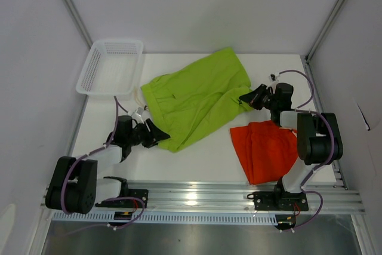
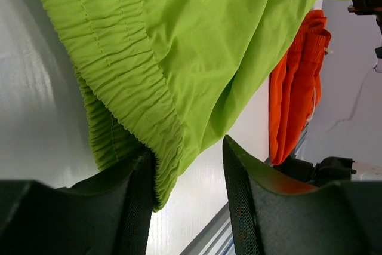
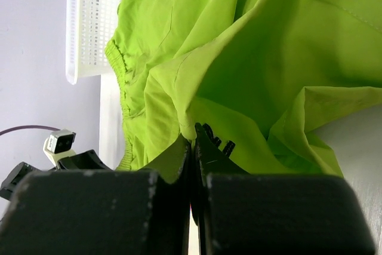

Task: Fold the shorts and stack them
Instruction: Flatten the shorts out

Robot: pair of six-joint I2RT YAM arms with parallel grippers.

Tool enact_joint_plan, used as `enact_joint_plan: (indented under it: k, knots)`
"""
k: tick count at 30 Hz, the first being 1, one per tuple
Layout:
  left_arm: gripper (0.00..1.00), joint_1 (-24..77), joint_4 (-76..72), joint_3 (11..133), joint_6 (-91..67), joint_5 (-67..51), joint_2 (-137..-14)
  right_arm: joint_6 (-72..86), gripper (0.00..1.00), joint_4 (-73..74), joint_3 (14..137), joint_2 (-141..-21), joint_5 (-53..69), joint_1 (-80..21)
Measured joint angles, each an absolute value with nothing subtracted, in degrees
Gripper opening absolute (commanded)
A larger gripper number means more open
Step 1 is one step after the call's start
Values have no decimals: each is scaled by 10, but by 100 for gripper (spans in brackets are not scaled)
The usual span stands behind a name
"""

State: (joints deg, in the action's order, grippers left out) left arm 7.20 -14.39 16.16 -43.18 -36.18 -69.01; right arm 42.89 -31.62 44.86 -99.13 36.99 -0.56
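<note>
Fabric of the lime green shorts (image 1: 197, 97) lies spread across the middle of the table (image 1: 203, 162), running diagonally between the 2 grippers. The left gripper (image 1: 156, 135) sits at the near-left corner of these shorts. In its wrist view the gathered waistband (image 2: 128, 97) hangs down between the 2 fingers (image 2: 250, 195) and touches one of them. The jaws stand apart, with bare table showing in the gap, so nothing is pinched there. The right gripper (image 1: 249, 97) meets the opposite, right-hand edge of the same shorts. Its wrist view shows the 2 fingers pressed together, clamped on a fold of green cloth that runs into the seam between them. The orange shorts (image 1: 265, 147) lie folded on the table near the right arm's base, just beside the green pair and nearer than the right gripper. Neither gripper touches them. In all there are 2 shorts, 1 lime green and 1 orange, and 1 white mesh basket (image 1: 117, 42) at the far-left corner, close to the green waistband.
</note>
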Motion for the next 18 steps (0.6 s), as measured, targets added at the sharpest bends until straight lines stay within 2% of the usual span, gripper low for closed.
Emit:
enact_joint_plan:
  k: [3, 7, 10, 11, 13, 18]
  knots:
    - [56, 76, -168, 162, -434, -373, -716, 429, 0, -316, 449, -992, 372, -6]
    - [54, 86, -194, 162, -437, -384, -775, 430, 0, -317, 449, -995, 374, -6]
    - [33, 88, -218, 163, -446, -402, -805, 431, 0, -318, 449, -998, 375, -6]
    - [18, 89, -217, 163, -446, -402, -808, 431, 0, -318, 449, -999, 376, -6]
    - [1, 90, -202, 166, -445, -397, -807, 431, 0, -319, 449, -999, 376, -6]
    - [0, 91, -131, 194, -433, -374, -766, 431, 0, -320, 449, -999, 376, -6]
